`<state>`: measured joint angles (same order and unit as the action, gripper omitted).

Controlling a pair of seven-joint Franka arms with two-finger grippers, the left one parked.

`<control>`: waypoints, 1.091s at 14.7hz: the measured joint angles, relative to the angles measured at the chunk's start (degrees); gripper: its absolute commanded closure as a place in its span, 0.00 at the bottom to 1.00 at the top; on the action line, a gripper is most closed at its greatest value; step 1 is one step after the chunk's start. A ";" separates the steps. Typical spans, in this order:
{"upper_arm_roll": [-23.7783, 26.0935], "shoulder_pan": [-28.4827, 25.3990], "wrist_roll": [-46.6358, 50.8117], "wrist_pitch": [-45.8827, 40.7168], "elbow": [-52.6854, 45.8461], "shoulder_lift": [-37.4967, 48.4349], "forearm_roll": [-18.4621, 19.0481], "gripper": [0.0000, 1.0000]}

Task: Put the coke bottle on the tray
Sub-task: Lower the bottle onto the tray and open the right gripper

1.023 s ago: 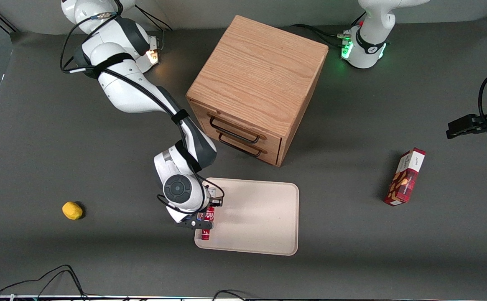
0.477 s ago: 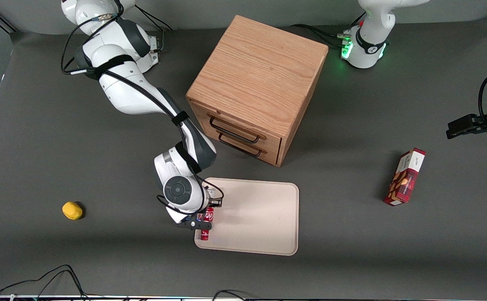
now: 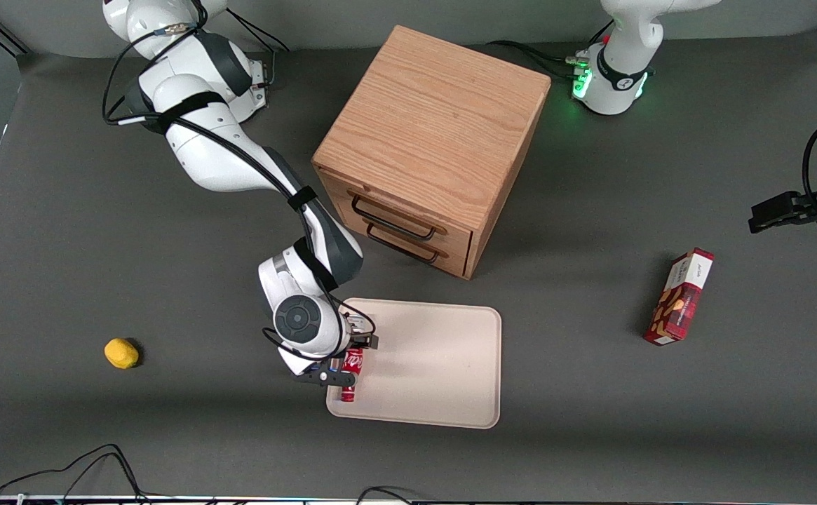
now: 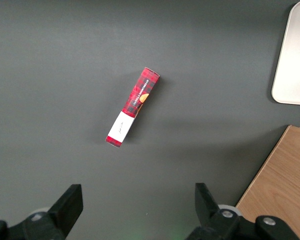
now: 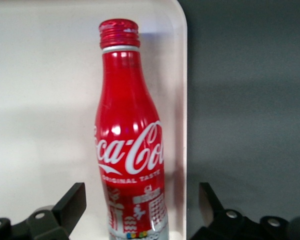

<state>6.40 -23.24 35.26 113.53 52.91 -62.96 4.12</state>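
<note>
The gripper [image 3: 345,361] sits over the tray's [image 3: 436,365] end nearest the working arm, lower centre-left of the front frame, its fingers [image 5: 70,205] spread wide on either side of the coke bottle [image 3: 349,375] with clear gaps and no contact. The bottle lies flat on the tray just inside the rim, long axis running toward the front camera, capped end nearest it. Only the wrist view shows the cap, the script and the tray rim [image 5: 182,100] beside the coke bottle [image 5: 130,150]; the front view shows the wooden drawer cabinet [image 3: 429,147], farther from the camera.
</note>
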 measured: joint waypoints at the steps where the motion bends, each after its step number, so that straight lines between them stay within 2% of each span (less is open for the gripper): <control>1: -0.02 0.01 0.00 0.00 0.00 0.00 0.00 0.00; 11: -0.20 0.01 0.00 -0.11 -0.28 0.00 0.00 0.00; 16: -0.22 0.29 0.00 -5.14 -1.98 1.77 0.00 0.00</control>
<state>6.18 -22.95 35.26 108.39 50.93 -61.19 4.12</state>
